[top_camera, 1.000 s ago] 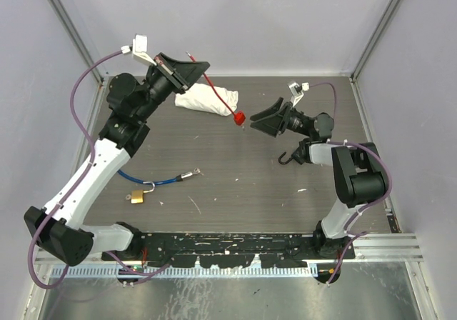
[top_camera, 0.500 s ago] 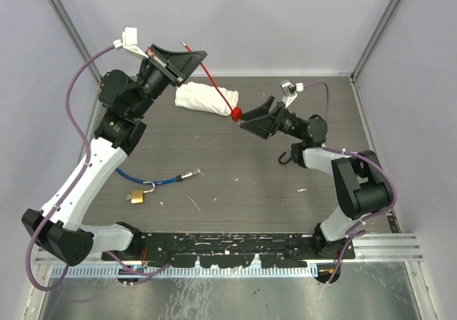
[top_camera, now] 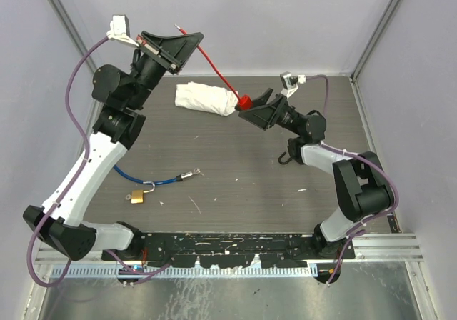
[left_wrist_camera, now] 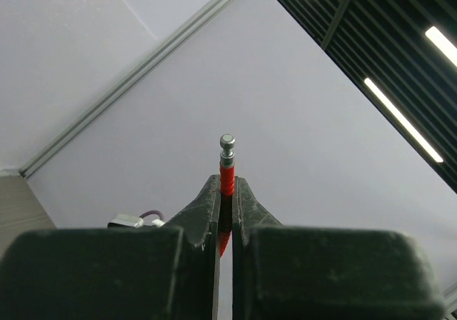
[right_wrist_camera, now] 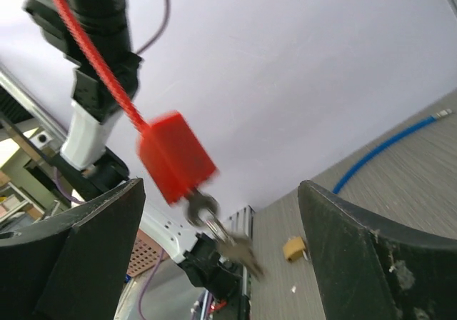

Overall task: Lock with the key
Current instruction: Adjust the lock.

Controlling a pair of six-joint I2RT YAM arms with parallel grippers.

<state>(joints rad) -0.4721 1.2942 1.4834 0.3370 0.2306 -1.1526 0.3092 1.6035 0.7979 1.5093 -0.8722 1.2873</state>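
Left gripper (top_camera: 191, 41), raised at 11 o'clock in the top view, was clenched on the red cable (top_camera: 214, 66). The cable ran down toward 12 o'clock to the red lock body (top_camera: 244, 101), keys (right_wrist_camera: 230, 243) dangling beneath it. Right gripper (top_camera: 254, 107), at 1 o'clock, gaped wide with the lock body between its fingers; contact could not be told.

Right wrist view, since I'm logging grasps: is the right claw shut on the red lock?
No, the right claw is wide open, and the red lock hangs clear of both its fingers.
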